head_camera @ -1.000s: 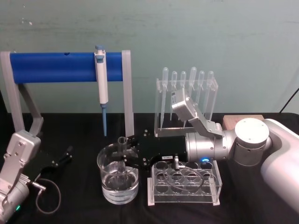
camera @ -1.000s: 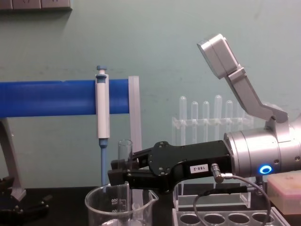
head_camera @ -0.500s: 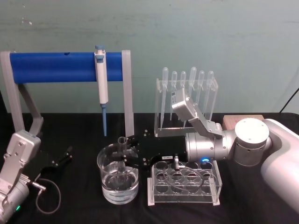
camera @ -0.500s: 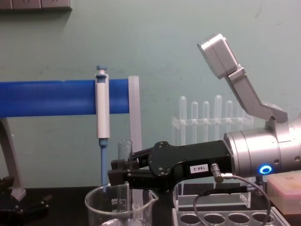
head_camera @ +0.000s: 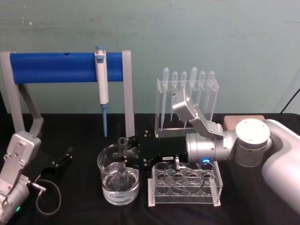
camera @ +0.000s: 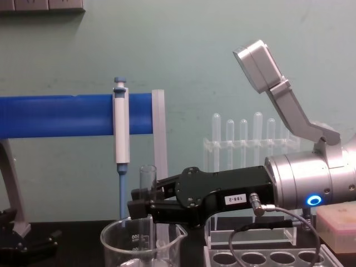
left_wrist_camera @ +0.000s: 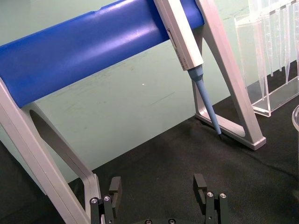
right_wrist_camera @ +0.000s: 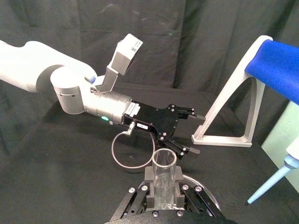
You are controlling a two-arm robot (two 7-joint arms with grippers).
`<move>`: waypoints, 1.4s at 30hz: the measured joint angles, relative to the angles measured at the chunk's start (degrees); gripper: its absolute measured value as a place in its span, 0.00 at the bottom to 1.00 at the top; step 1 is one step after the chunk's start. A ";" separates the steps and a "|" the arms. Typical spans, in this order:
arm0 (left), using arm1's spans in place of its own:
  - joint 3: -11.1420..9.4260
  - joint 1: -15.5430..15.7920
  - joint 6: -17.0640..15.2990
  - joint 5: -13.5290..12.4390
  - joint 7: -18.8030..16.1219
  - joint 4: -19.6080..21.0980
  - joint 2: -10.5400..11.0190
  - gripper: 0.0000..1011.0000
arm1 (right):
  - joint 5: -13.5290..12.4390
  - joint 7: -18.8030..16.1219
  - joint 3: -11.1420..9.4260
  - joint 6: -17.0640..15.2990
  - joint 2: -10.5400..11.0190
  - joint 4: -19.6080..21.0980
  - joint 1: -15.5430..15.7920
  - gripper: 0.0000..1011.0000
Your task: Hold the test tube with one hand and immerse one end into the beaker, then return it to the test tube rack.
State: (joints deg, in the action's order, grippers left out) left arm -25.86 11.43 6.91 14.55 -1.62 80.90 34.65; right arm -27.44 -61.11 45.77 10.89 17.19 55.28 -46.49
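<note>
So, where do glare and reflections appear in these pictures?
Head view: glints on the beaker wall and water, where the right hand holds the test tube. Chest view: the blue ring light glows. Left wrist view: a pale sheen along the blue bar. Right wrist view: the test tube rim catches light; the open left hand shows no glare.

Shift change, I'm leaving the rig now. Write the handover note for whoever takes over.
Right gripper: shut on the test tube, held upright in the beaker.
Left gripper: open, idle at the table's left.
Done: tube's lower end is down in the beaker, apparently in the water.
Left: lift it out, set it in the test tube rack.
</note>
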 joint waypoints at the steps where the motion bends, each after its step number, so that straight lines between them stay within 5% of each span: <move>1: 0.00 0.00 0.00 0.00 0.00 0.00 0.00 0.99 | 0.00 0.00 0.00 0.00 0.00 0.00 0.00 0.23; 42: 0.00 0.00 0.00 0.00 0.00 0.00 0.00 0.99 | 0.00 0.00 0.00 0.00 0.00 0.00 0.00 0.23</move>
State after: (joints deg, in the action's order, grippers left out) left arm -25.86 11.43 6.90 14.55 -1.62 80.90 34.65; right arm -27.44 -61.11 45.77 10.89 17.19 55.28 -46.49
